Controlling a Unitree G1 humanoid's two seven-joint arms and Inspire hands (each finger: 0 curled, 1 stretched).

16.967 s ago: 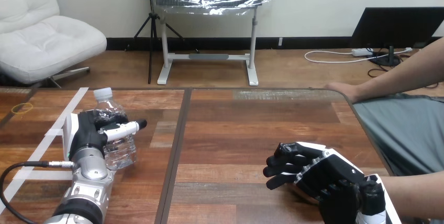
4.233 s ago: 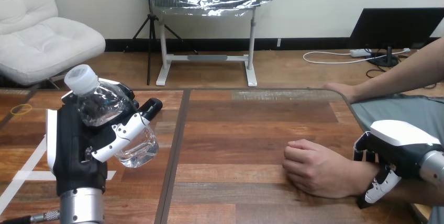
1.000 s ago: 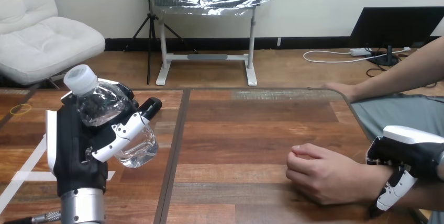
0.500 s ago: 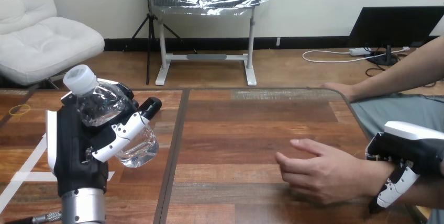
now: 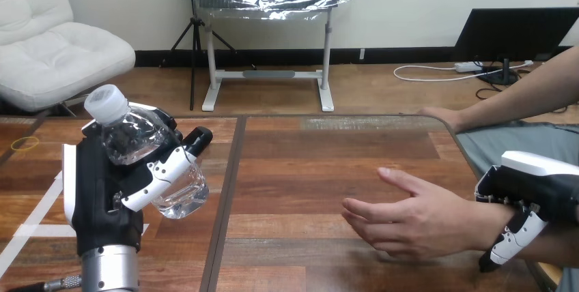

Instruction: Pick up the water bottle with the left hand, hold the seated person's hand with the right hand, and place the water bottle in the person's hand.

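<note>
My left hand (image 5: 102,190) is raised above the table's left part, its fingers and thumb curled round a clear water bottle (image 5: 147,159) with a white cap, tilted to the left. At the lower right my right hand (image 5: 522,200) is curled round the person's wrist. The person's hand (image 5: 410,220) lies just over the table, its fingers stretched out toward the left, well apart from the bottle.
The person's other hand (image 5: 444,118) rests on the table's far right edge. A yellow rubber band (image 5: 27,143) lies at the far left, and white tape strips (image 5: 41,210) cross the left part of the wooden table (image 5: 307,162).
The person's hand has opened from a fist, its fingers now stretched out to the left. My left hand and the bottle have stayed in place.
</note>
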